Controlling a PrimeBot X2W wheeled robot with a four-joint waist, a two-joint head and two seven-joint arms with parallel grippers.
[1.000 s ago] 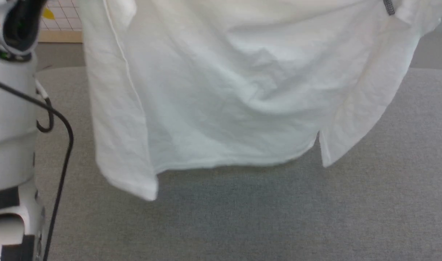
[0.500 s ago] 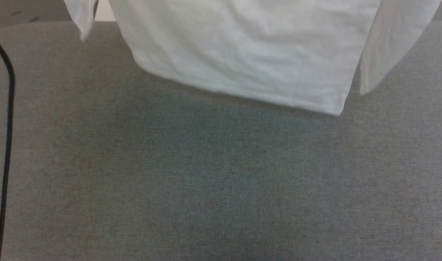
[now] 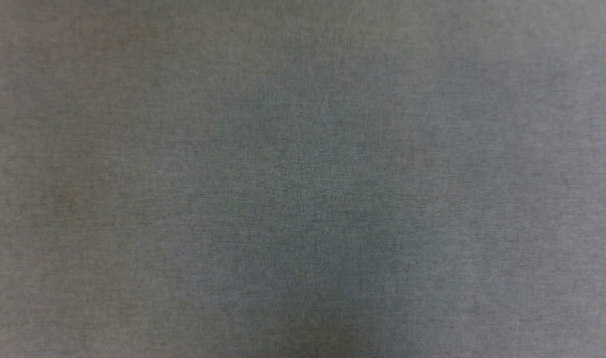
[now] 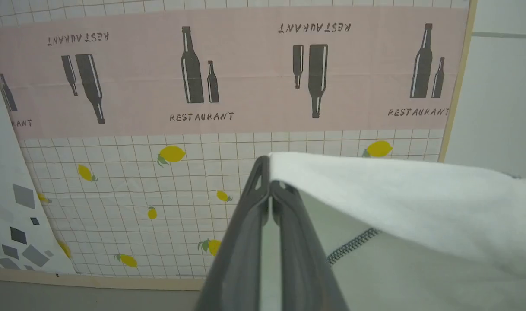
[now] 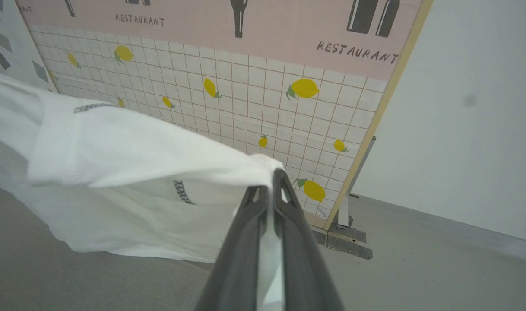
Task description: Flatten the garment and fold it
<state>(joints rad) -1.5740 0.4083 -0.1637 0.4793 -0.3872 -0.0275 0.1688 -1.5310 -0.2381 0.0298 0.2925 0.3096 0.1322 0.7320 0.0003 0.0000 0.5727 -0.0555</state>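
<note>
The garment (image 4: 401, 198) is thin white cloth with dark zigzag stitching, held up in the air between my two arms. In the left wrist view my left gripper (image 4: 269, 179) is shut on one of its edges, and the cloth stretches away to the right. My right gripper (image 5: 269, 185) is shut on another edge of the garment (image 5: 129, 155), which runs off to the left in the right wrist view and hangs down toward the grey surface. The head view looks down on plain grey table fabric (image 3: 303, 179).
A printed screen (image 4: 228, 86) with bottles, "RESTAURANT" lettering and lemons on a grid stands behind the table. Its wooden frame and foot (image 5: 345, 220) rest on the grey floor (image 5: 440, 268) beside a pale wall (image 5: 474, 108).
The head view has tilted down: the hanging garment and the robot's left arm slid up and out of the picture, leaving grey table fabric. Both grips look unchanged.
</note>
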